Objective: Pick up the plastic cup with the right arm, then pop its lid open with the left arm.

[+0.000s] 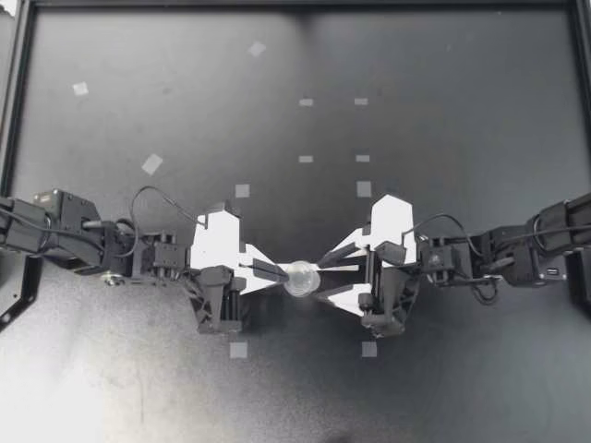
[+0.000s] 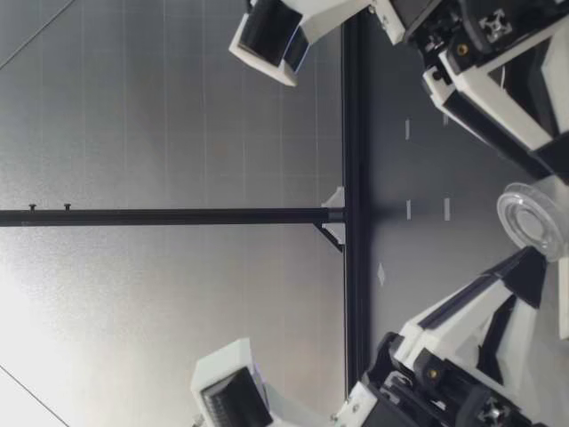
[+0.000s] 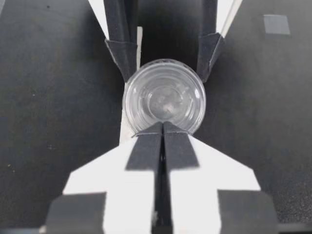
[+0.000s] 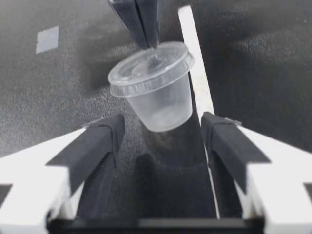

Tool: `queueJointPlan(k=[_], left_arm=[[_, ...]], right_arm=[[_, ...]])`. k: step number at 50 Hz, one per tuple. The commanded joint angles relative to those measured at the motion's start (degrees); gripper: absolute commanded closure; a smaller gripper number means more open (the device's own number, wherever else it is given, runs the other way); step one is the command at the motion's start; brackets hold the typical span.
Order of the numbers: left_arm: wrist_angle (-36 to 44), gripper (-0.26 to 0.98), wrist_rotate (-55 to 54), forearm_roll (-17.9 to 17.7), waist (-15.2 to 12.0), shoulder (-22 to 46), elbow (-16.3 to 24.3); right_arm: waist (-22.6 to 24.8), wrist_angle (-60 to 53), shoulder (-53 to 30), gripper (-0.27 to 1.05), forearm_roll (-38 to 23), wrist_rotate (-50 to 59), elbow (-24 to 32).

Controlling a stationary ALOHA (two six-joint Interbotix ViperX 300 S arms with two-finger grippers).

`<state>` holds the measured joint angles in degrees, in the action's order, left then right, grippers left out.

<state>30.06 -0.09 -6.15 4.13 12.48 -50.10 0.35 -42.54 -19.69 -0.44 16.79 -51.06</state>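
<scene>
A small clear plastic cup [image 1: 301, 278] with a lid hangs over the middle of the black table [image 1: 277, 92]. My left gripper [image 1: 283, 273] is shut on the cup's rim, its fingertips [image 3: 163, 130] pinched together on the lid's edge. The cup [image 3: 164, 100] is tilted and off the surface, as the right wrist view shows [image 4: 156, 92]. My right gripper [image 1: 325, 270] is open and faces it, one finger [image 4: 100, 139] on each side of the cup's body with gaps between. In the low view the cup [image 2: 533, 216] sits between both arms.
Small white tape squares dot the table, two near the grippers [image 1: 238, 350] [image 1: 369, 349] and others farther back [image 1: 151, 163]. A black frame rail [image 1: 17, 92] runs along the table's left edge.
</scene>
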Motion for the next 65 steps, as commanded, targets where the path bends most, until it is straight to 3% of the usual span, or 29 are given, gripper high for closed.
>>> queueJointPlan(k=[1, 37, 42, 55, 61, 65], left_arm=[[0.5, 0.78, -0.1, -0.1, -0.1, -0.7, 0.5], [1.0, 0.78, -0.1, -0.1, -0.1, 0.1, 0.7], [0.8, 0.78, -0.1, 0.0, -0.1, 0.0, 0.6], [-0.4, 0.78, -0.9, -0.2, -0.1, -1.4, 0.3], [-4.0, 0.78, -4.1, -0.8, -0.1, -6.0, -0.4], [-5.6, 0.78, -7.9, -3.1, -0.3, -9.5, -1.5]], right_arm=[[0.2, -0.2, 0.7, 0.14, -0.2, 0.0, 1.2], [0.2, 8.4, -1.2, 0.17, -3.4, -0.4, 6.7], [0.2, 9.7, -1.2, 0.21, -4.0, -0.5, 7.2], [0.3, 10.0, -0.3, 0.49, -4.1, -0.4, 6.4], [0.2, 7.6, 3.3, 0.52, -4.2, -0.9, 3.3], [0.2, 2.1, 6.9, 0.52, -4.2, -1.9, -0.2]])
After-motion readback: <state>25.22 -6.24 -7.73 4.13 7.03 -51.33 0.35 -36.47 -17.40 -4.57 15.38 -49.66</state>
